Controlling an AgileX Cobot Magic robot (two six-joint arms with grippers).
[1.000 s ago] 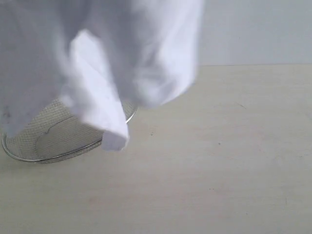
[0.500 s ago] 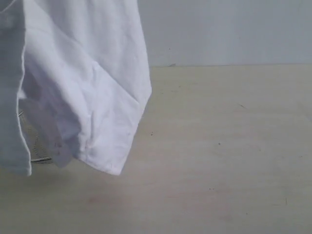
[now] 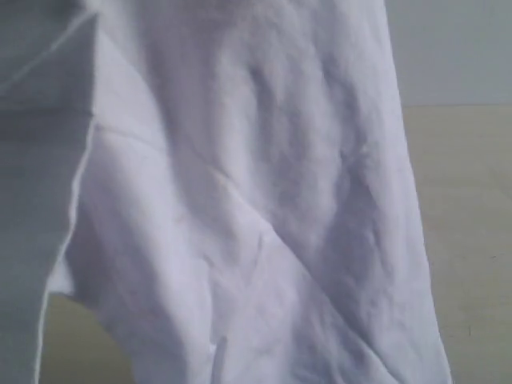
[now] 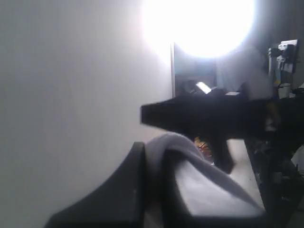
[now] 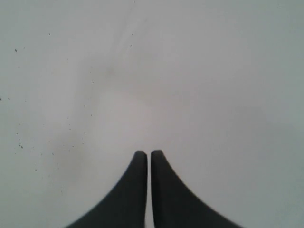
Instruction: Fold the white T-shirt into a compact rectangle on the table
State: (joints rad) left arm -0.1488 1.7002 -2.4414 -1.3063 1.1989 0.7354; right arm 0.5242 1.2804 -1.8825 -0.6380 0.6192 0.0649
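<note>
The white T-shirt (image 3: 256, 200) hangs in the air, clear of the table (image 3: 472, 240), as one loose, creased sheet. It is not laid out, and no fold is made yet.

Left gripper (image 4: 153, 149): the fingers are pressed together on a ridge of white cloth, which bulges up between them and runs away past the tips. By my reading, this pinch carries the shirt's weight, so the garment drapes below the gripper. The likely purpose of the lift is to let the cloth fall straight before it is spread flat.

Right gripper (image 5: 148, 159): the fingers are pressed together, tip to tip, and no cloth shows between them. Beyond the tips lies a pale surface with fine dark specks and a faint crease. It cannot be told whether this is shirt or wall, nor whether the tips touch it.

Limits of view:
- From the room camera the shirt covers nearly the whole scene. Both arms and anything behind the cloth are hidden.
- Only strips of table show, with a patch of wall (image 3: 456, 48) above.
- No lettering, collar or tag can be made out, so the shirt's facing is unknown.
- Beyond the left gripper, a strong glare (image 4: 204, 23) washes out the background, and a dark bar (image 4: 204, 114) crosses there, unidentified.
</note>
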